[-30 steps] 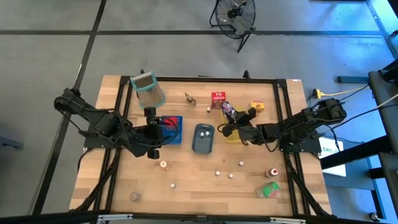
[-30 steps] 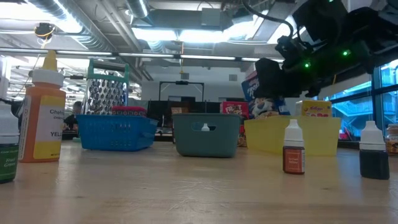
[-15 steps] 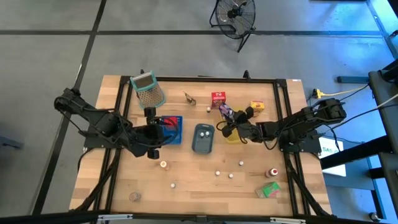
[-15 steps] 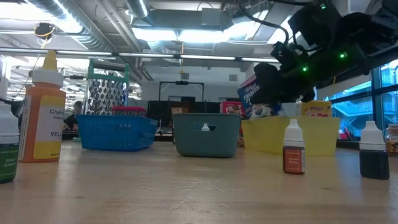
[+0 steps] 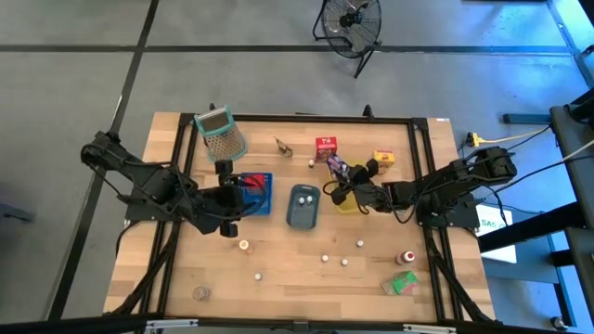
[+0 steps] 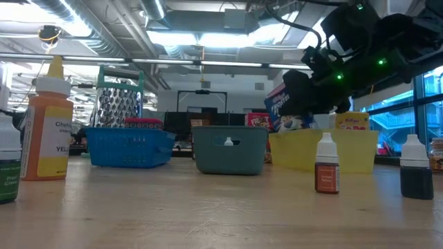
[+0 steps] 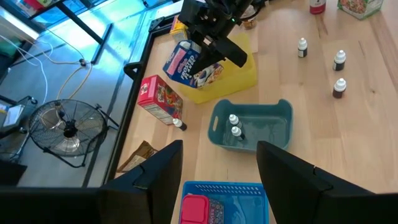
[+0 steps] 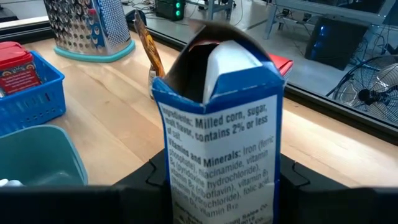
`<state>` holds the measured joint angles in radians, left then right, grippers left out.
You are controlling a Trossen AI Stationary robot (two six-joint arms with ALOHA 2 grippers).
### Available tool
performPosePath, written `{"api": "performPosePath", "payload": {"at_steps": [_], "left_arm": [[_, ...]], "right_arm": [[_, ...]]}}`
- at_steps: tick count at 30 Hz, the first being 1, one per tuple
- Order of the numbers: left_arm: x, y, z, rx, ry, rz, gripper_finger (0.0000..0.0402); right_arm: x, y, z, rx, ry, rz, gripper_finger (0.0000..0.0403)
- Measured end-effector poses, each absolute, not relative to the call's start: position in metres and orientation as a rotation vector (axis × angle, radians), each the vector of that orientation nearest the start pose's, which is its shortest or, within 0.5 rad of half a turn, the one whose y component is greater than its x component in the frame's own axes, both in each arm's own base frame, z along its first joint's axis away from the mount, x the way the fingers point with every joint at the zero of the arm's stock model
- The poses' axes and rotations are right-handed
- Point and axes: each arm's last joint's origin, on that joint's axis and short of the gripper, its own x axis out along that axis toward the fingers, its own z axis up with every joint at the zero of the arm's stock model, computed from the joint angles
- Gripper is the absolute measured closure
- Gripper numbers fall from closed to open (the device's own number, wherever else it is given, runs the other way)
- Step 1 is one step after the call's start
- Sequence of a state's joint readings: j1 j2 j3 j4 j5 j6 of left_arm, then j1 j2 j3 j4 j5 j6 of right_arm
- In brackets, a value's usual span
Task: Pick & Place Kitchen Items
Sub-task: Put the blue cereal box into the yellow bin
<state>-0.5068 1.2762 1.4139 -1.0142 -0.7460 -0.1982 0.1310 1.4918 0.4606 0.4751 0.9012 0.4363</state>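
Note:
My right gripper (image 5: 351, 184) is shut on a blue-purple carton (image 5: 340, 167) and holds it above the far left corner of the yellow tray (image 7: 231, 78). Over the blue tray (image 5: 258, 195) my left gripper (image 7: 217, 180) hangs open with nothing between its fingers; a red carton (image 7: 194, 208) lies in the tray below it. A red carton (image 5: 325, 148) and a yellow carton (image 5: 383, 159) stand near the far edge. A green carton (image 5: 402, 283) and a red-capped bottle (image 5: 406, 257) sit at the near right. Small white-capped dropper bottles dot the near half. My right gripper pinches the blue-purple carton between its two fingers, one on each broad face, low on the carton (image 8: 180, 186). The fingers come about level from the table's right. The carton is lifted clear and tilted, its opened top (image 8: 217, 46) up.
The grey-blue tray (image 5: 303, 206) with two small bottles (image 7: 234, 124) stands between the blue and yellow trays. A green-rimmed grater (image 5: 221, 133) stands at the far left. Small dropper bottles (image 6: 327, 173) and an orange squeeze bottle (image 6: 47, 131) stand near the front edge.
My right gripper has turned a little, swinging the blue-purple carton slightly toward the table's left; the carton stays lifted over the yellow tray.

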Motion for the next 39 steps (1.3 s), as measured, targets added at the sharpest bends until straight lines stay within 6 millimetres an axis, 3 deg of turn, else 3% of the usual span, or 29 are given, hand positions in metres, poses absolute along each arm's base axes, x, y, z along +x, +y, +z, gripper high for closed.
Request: {"api": "performPosePath", "payload": {"at_steps": [39], "left_arm": [[0.2146,-0.0967,0.3810,0.318,0.679,0.293,0.0202]], "right_arm": [[0.2496,0.0102,0.1398,0.119,0.358,-0.804,0.0250]]}}
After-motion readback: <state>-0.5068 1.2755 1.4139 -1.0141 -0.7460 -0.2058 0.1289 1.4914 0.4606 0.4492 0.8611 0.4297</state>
